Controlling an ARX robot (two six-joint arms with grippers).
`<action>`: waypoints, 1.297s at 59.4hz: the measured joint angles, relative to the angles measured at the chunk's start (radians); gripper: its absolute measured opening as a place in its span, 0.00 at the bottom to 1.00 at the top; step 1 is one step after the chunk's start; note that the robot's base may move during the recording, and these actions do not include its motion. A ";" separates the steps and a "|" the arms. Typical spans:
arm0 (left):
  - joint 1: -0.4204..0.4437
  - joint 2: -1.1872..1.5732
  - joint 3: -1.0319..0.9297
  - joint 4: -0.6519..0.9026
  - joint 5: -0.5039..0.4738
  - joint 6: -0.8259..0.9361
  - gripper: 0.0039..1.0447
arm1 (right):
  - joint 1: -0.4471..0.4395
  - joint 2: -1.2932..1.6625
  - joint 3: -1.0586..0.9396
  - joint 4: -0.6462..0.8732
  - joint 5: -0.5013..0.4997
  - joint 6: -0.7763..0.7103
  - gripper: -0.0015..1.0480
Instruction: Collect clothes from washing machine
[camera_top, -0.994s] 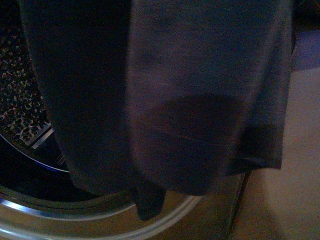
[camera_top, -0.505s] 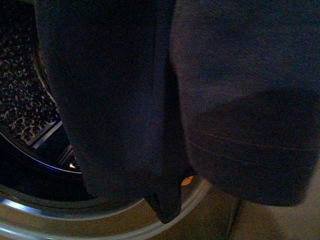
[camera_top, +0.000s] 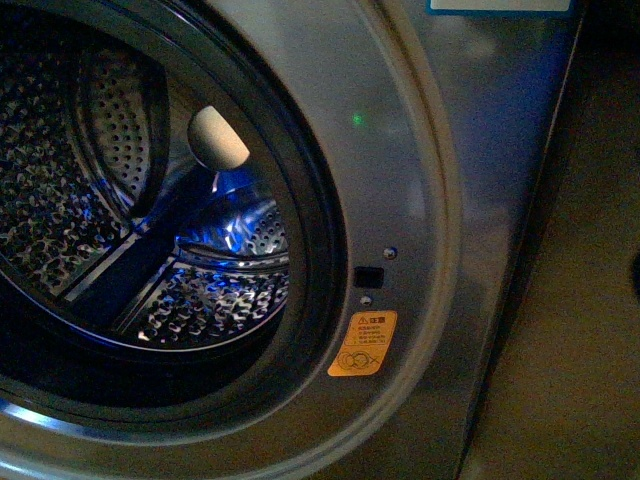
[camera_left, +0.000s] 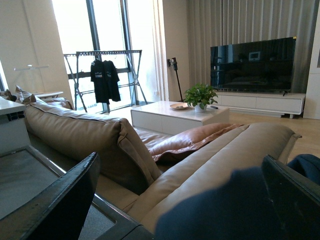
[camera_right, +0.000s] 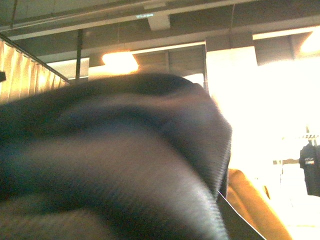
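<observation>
One washing machine (camera_top: 480, 150): grey front-loader with its round porthole open, seen only in the front view.
One drum (camera_top: 60, 200): perforated steel, lit blue.
Two sightings of clothes (camera_right: 115, 160): a dark fold fills the right wrist view. A navy patch (camera_left: 210, 215) lies low between the left fingers (camera_left: 65, 200).
One left gripper (camera_left: 180, 157): spread wide, clamping nothing.
One right gripper: holding the dark clothes up.
One orange sticker (camera_top: 362, 343): print too small to read.
One green light (camera_top: 357, 119): above the sticker.

The sticker (camera_top: 362, 343) sits on the washing machine (camera_top: 480, 150), right of its drum (camera_top: 60, 220).
</observation>
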 joint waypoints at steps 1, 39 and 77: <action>0.000 0.000 0.000 0.000 0.000 0.000 0.94 | -0.039 -0.009 0.004 -0.008 -0.025 0.021 0.06; 0.000 0.000 0.000 0.000 0.000 0.000 0.94 | -1.243 0.433 0.275 -0.354 -0.771 0.412 0.05; 0.000 0.000 0.000 0.000 0.001 0.000 0.94 | -1.234 0.772 0.008 -0.866 -0.797 0.000 0.81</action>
